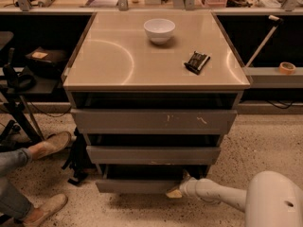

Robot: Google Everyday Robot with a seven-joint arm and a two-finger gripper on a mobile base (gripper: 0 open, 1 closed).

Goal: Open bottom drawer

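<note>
The bottom drawer (137,186) is the lowest of three grey handleless drawer fronts in the cabinet. It stands pulled out a short way, with a dark gap above its front. My gripper (176,188) reaches in from the lower right on a white arm (215,195). It sits at the right end of the bottom drawer's front, touching it. The middle drawer front (154,155) and the taller scratched top front (154,121) are above.
A white bowl (159,30) and a small black packet (197,62) lie on the cabinet top (113,60). A person's legs and shoes (45,148) are on the floor at the left. Dark stands and a bag stand left of the cabinet.
</note>
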